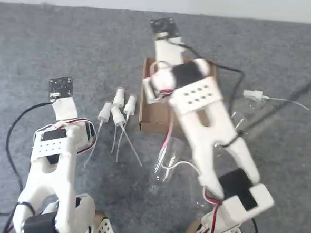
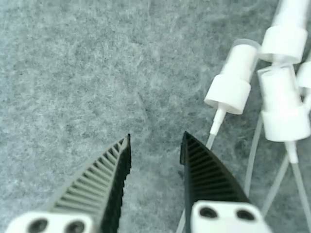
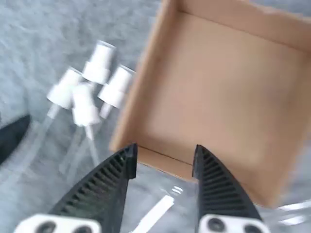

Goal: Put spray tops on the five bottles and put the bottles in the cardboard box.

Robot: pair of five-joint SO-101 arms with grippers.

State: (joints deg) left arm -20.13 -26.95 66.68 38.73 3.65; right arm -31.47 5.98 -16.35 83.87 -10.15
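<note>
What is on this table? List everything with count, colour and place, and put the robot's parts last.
spray tops: five, white; four bunched left of the box, one off to its right.
box: one, brown cardboard, open on top, mid-table.
bottles: clear; one lying in front of the box, more to the box's right, partly behind the right arm; count unclear.
table: one, grey, fuzzy surface.
left arm: one, white, left of the bunched spray tops; jaws open above bare table.
right arm: one, white, stretched over the box; jaws open above its near edge.
</note>
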